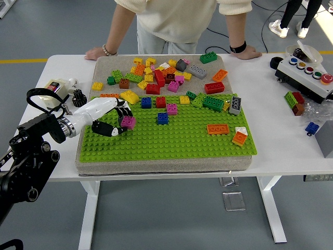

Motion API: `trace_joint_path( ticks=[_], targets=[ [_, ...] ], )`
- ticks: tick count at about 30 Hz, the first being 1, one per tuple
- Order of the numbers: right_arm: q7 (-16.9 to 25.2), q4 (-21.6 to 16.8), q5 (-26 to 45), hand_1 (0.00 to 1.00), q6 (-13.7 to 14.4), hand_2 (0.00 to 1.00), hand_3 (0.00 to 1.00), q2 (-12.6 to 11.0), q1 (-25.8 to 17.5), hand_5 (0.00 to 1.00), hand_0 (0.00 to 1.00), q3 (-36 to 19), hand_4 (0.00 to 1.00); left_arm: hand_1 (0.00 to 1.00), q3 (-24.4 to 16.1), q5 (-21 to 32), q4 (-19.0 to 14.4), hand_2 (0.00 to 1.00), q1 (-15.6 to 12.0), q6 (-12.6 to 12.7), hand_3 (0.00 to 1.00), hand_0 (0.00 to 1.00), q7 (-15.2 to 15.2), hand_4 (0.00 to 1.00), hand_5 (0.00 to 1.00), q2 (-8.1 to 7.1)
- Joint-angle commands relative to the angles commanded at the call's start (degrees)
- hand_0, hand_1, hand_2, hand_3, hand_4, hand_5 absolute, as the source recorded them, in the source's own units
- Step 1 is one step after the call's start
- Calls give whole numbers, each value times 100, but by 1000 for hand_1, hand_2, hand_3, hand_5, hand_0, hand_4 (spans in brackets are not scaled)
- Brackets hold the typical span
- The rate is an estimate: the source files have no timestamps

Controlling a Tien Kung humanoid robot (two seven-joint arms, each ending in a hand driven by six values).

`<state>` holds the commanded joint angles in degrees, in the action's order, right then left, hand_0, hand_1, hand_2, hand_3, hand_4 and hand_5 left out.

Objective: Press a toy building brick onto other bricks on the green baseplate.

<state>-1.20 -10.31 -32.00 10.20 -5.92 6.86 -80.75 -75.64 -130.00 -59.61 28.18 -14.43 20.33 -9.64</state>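
1. Left hand (pixel 106 119) over the green baseplate (pixel 171 138) near its left edge, fingers closed on a magenta brick (pixel 128 122).
2. Brick held just above the studs.
3. Person's hands (pixel 97 52) resting on the tabletop's far edge.

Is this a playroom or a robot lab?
Probably a robot lab: a robot's left hand holds a pink brick over the green baseplate, a button box sits nearby, and cables cross the floor.

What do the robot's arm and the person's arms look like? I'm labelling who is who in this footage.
The robot's left arm is black and jointed, with a looping black cable, a silver wrist ring and a white-backed left hand with black fingers. The person wears a cream short-sleeved top, a beaded bracelet and a black wristband.
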Motion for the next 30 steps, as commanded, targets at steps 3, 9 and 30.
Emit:
trace_joint_path(
  ticks=[3,9,30],
  targets=[
    [-3,0,0,661,-2,708,578,0,-6,499,726,-6,916,571,-81,0,-68,577,-110,0,560,686,-19,724,2,-10],
    [-11,0,1,661,-7,709,578,-3,-15,499,726,-12,916,570,-168,0,-115,577,-252,-6,560,685,-44,724,2,-25],
    [-37,0,-20,661,-8,709,578,-3,-17,499,726,6,916,568,-271,0,-41,576,-547,-16,560,690,-100,722,14,-2]
  ],
)
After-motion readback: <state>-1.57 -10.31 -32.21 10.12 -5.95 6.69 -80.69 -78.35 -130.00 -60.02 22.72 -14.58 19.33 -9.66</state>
